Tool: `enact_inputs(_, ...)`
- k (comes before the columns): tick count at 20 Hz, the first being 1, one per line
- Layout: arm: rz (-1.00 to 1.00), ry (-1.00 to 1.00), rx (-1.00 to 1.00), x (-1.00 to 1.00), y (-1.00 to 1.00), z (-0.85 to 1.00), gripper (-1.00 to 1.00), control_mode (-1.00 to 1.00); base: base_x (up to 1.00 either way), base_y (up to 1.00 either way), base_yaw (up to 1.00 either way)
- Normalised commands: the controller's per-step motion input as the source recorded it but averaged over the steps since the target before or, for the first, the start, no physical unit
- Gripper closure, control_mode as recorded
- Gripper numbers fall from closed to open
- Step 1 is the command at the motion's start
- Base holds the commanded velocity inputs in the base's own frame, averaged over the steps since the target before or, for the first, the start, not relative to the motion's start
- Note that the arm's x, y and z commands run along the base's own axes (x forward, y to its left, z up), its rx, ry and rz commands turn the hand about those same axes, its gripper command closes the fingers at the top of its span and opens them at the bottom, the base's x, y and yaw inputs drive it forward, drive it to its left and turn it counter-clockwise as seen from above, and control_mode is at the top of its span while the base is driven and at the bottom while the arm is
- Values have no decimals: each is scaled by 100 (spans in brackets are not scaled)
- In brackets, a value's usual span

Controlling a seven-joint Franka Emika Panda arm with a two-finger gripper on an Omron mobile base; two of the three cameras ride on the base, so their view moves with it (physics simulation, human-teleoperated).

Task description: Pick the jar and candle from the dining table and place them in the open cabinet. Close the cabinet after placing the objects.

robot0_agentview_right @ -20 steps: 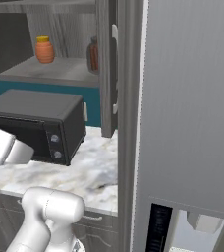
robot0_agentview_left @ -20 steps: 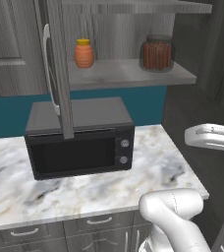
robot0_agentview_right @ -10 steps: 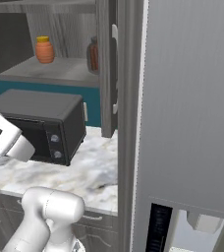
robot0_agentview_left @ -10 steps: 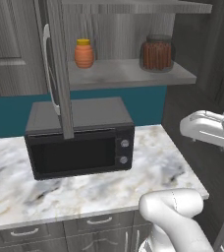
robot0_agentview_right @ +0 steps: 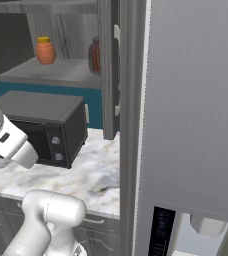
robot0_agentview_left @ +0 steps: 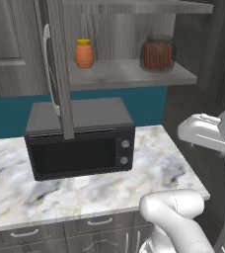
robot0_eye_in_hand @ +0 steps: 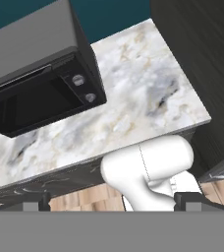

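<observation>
The fingers stand spread wide and released, grasping nothing; their two dark tips sit at the bottom corners of the hand view, looking down past the robot's own white body onto the bench. In the left base view the white hand hangs at the right edge, off past the bench's right end and below shelf level.

Below the hand lies one marble bench carrying one black microwave, which has two round knobs on its right panel. Under the bench top are grey drawers with silver pulls.

Above the microwave is the cabinet, open, with one grey shelf. On that shelf stand two things: one jar of reddish-brown sticks towards the right, and one small orange bottle towards the left, well apart from each other. The cabinet's one door stands swung out, edge-on, with one long silver handle. In the right base view the jar is half hidden behind the door.

Since a second ago the hand has moved slightly to the left in the left base view; jar, bottle and door lie as before, and the fingers stay fully apart.
</observation>
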Motion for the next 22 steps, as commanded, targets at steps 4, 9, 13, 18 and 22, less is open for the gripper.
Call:
enact_inputs(4,0,0,0,0,0,0,-100,100,0,0,0)
enact_inputs(9,0,0,0,0,0,0,-100,100,-34,19,1)
enact_inputs(13,0,0,0,0,0,0,-100,100,-86,44,9)
enact_inputs(18,0,0,0,0,0,0,-100,100,-78,65,18)
enact_inputs(22,0,0,0,0,0,0,-100,100,-48,71,37)
